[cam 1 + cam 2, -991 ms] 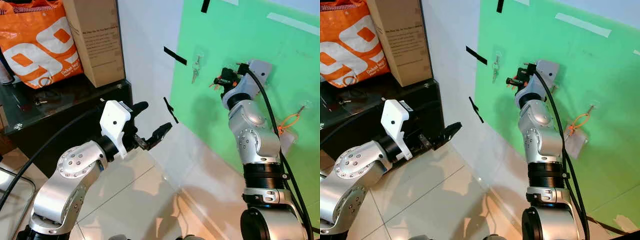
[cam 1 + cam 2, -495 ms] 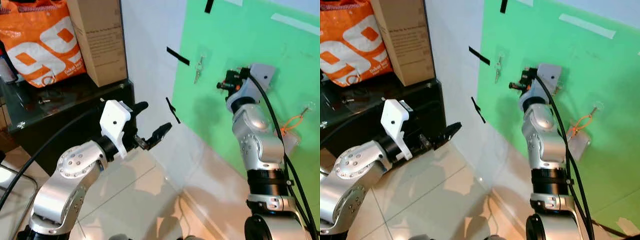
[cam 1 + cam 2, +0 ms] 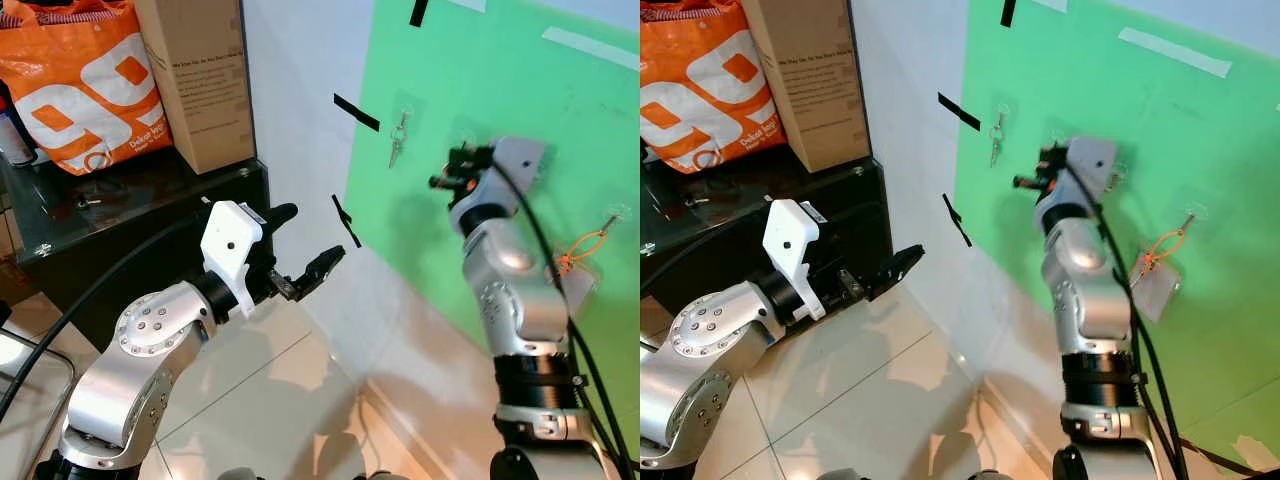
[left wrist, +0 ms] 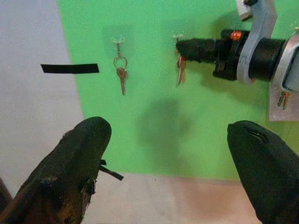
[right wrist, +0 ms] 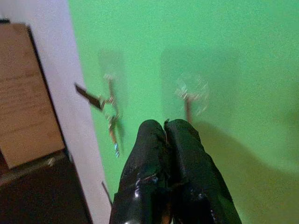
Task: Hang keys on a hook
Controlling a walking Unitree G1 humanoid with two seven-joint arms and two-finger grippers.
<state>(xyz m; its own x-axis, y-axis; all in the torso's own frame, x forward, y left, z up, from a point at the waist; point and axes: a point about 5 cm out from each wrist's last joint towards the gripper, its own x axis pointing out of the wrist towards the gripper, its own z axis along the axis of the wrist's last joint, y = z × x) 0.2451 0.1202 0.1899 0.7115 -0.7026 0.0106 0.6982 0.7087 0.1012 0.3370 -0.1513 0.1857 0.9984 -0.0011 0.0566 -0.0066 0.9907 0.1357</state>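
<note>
Green board (image 3: pixel 500 90) across the wall, with bare green on every side of the raised right gripper (image 4: pixel 180 48). Black fingers (image 5: pixel 163 158) pressed together at the tips, pinching the top of a small key (image 4: pixel 180 71) that dangles just below them against the board. Directly beyond the fingertips, a clear stick-on hook (image 5: pixel 190 91), very close; contact between key and hook not discernible. To one side of those fingertips, well apart, a second key set (image 4: pixel 121 70): silver ring, one slim brownish key, hanging straight down from its own clear hook (image 4: pixel 118 41). Past that, the board's edge, then white wall with strips of black tape (image 4: pixel 70 68).

Lower down and off the wall, left gripper (image 3: pixel 305 245) held out with fingers spread wide, nothing between them, pointing at the board with free air ahead.

Behind the right arm, an orange cord with a grey tag (image 3: pixel 1155 280) on another hook, partly covered by the arm. Held key small and dull copper in tone, its ring hidden by the fingertips. Right wrist view soft and blurred, so hook detail hard to make out.
</note>
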